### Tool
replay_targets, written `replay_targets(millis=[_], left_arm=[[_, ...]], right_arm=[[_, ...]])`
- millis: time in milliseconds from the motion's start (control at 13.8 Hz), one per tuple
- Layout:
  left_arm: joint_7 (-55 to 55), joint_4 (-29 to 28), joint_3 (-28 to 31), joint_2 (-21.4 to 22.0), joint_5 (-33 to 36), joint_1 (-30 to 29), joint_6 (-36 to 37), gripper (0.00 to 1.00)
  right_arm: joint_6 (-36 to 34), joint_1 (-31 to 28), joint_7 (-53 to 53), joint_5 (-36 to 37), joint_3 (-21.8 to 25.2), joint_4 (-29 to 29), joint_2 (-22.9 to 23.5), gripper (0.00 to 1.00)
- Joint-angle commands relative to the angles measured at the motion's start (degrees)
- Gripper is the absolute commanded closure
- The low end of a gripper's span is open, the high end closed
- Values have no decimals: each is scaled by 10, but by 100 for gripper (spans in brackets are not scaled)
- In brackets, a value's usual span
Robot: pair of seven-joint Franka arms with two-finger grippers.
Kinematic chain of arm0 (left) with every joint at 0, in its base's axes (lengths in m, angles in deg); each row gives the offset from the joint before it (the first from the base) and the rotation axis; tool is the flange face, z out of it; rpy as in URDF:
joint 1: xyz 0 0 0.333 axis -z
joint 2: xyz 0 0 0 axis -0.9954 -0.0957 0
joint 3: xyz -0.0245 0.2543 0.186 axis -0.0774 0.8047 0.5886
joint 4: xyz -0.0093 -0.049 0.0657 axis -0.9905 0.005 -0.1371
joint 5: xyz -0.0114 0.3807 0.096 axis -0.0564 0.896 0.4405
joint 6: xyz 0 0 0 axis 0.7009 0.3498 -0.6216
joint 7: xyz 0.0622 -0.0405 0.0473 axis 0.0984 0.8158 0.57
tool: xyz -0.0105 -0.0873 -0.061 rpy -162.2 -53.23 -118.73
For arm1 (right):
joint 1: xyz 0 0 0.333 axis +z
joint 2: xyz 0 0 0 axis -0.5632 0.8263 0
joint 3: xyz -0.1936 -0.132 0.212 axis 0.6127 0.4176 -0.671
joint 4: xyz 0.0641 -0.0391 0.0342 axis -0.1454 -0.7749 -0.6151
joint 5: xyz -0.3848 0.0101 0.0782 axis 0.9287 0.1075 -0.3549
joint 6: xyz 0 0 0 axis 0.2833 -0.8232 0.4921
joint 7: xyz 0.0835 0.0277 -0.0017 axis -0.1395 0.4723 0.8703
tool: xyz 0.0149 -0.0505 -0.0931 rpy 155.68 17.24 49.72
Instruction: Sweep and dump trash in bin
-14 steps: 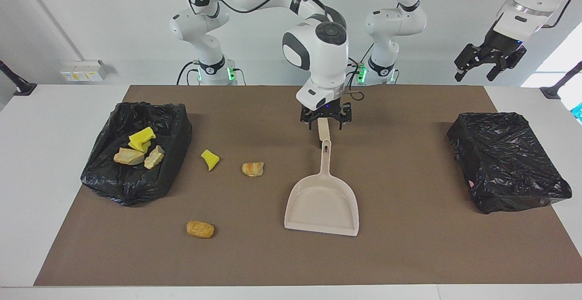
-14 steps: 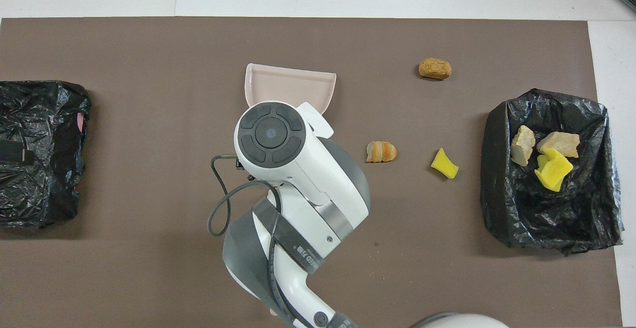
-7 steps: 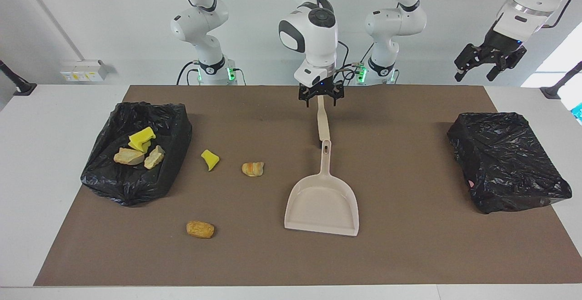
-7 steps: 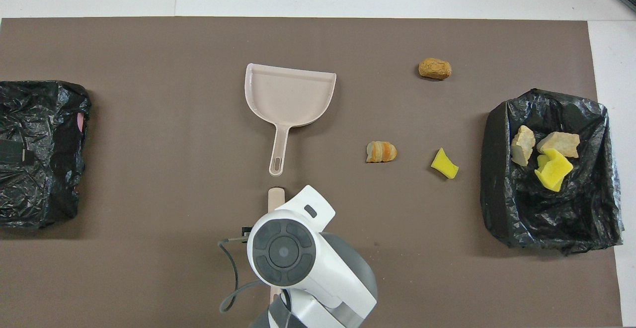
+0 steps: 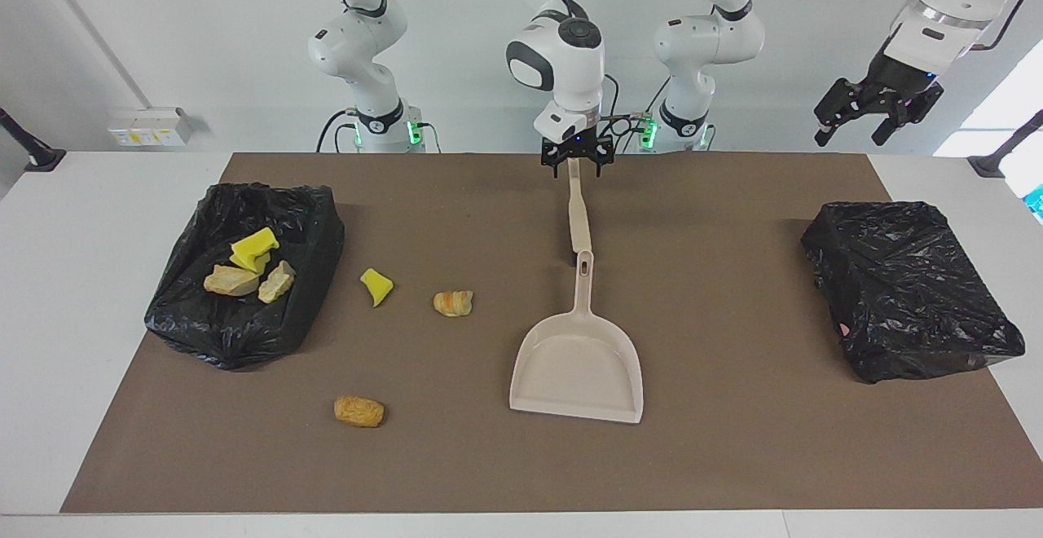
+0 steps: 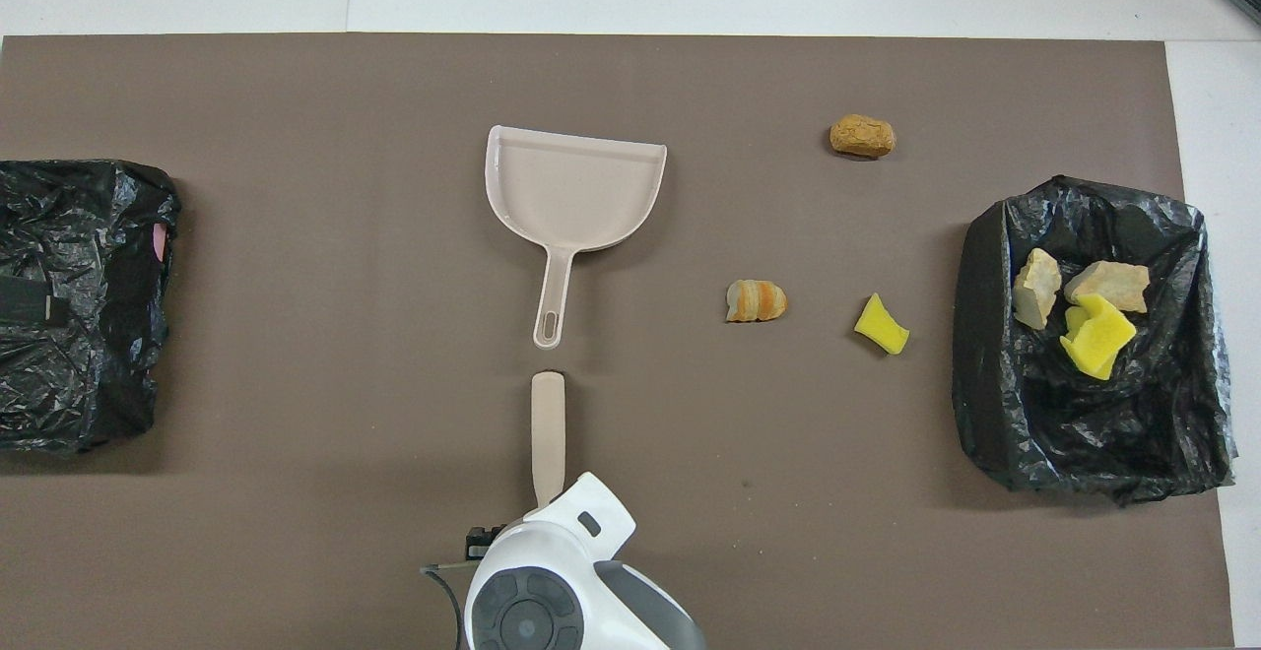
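R claw (image 5: 577, 162) low at brush (image 5: 578, 216) handle's robot end, fingers astride it, grip unclear. L claw (image 5: 877, 110) released, waiting high. Trash (image 5: 376, 286): 3 scraps on surface toward R arm's end, rest in bag (image 5: 314, 220).

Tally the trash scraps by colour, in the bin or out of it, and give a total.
Yellow sponge bits: 3, two in the bin, one on the mat
Tan stone-like chunks: 2
Orange-brown bread-like lumps: 2
Total: 7
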State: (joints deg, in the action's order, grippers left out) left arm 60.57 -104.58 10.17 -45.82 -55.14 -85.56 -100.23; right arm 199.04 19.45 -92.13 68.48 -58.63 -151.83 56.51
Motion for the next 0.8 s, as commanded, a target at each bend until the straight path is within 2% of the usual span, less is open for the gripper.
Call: replay_targets(millis=[0, 217, 290, 362, 507, 724], left_arm=[[3, 6, -19, 1, 1, 9, 4, 0], [4, -10, -23, -11, -1, 41, -72, 0], [7, -17, -23, -16, -1, 46, -92, 0], [7, -20, -23, -24, -1, 59, -103, 0], [10, -12, -23, -69, 6, 97, -131, 0], [63, -12, -23, -115, 17, 136, -208, 0]], right_arm=[[20, 4, -13, -10, 2, -8, 8, 21], [12, 8, -12, -9, 1, -11, 5, 33], [12, 8, -10, -9, 1, -14, 4, 46], [11, 8, -9, -9, 1, -15, 4, 65], [4, 6, -2, -9, 1, -14, 5, 100], [-26, -1, 1, -10, 1, 2, 10, 100]])
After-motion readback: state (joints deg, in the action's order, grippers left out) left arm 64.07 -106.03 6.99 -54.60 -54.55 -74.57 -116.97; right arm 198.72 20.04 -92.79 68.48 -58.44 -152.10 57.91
